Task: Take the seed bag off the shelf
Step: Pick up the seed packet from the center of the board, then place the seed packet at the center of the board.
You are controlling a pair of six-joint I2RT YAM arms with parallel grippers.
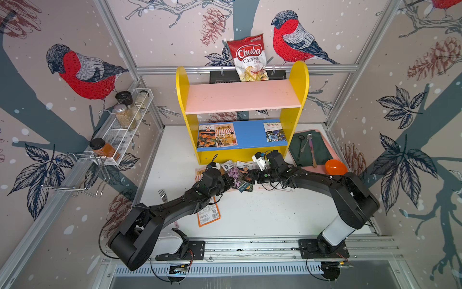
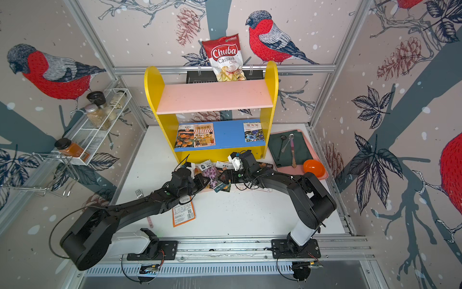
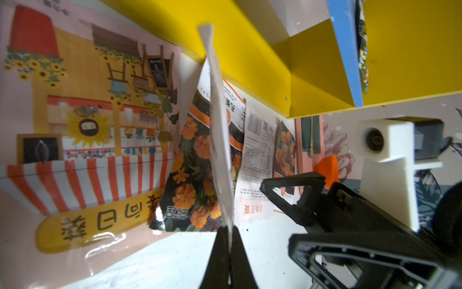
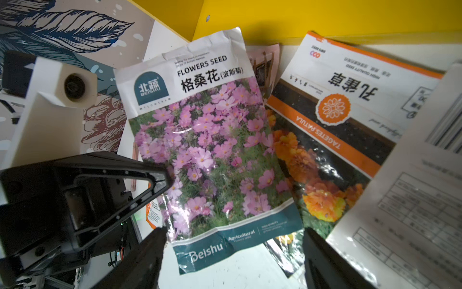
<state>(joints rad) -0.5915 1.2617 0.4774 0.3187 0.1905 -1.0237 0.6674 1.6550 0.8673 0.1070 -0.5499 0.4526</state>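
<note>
**Bird-papered booth: one seed packet off the shelf, three on the blue board**

Wallpaper of red-breasted birds and pine cones closes in the white table (image 1: 262, 217) on three sides. At its back stands the shelf (image 1: 298, 82), with yellow sides and a bare pink upper board. A Chuba cassava chips bag (image 1: 248, 57) sits behind it against the back wall.

We count three seed packets on the blue lower board (image 1: 250, 136). A marigold packet (image 1: 206, 137) and a shop-front packet (image 1: 226, 135) lie side by side at one end. A blue-flower packet (image 1: 274, 132) lies at the other.

Both arms meet low in front of the shelf, over a loose pile of packets (image 1: 246, 166) on the table.

Left gripper (image 3: 228, 229): clenched on the edge of the cosmos seed packet (image 4: 207, 150), which its wrist view shows edge-on.

Right gripper (image 4: 233, 235): jaws spread wide either side of that packet's lower edge, released, apparently not touching it.

Our reading: the cosmos packet is clear of the shelf, held just in front of it above the pile, and not yet set down. If every packet must come off, three are left.
</note>
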